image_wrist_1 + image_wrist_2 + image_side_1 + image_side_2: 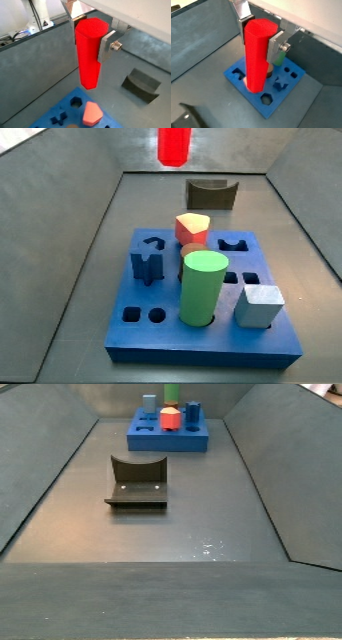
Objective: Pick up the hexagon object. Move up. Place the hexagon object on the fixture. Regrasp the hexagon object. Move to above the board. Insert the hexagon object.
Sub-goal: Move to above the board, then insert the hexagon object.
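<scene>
The gripper [260, 37] hangs high over the blue board [238, 82], its silver fingers [276, 46] closed on the upper end of the red hexagon object [258, 55], which hangs upright below them. Pick-up and lift look done; the regrasp on the fixture [136, 481], well apart from the fingers and bare, cannot be judged. The object appears roughly above the board, so what seems left is lining up and inserting
</scene>
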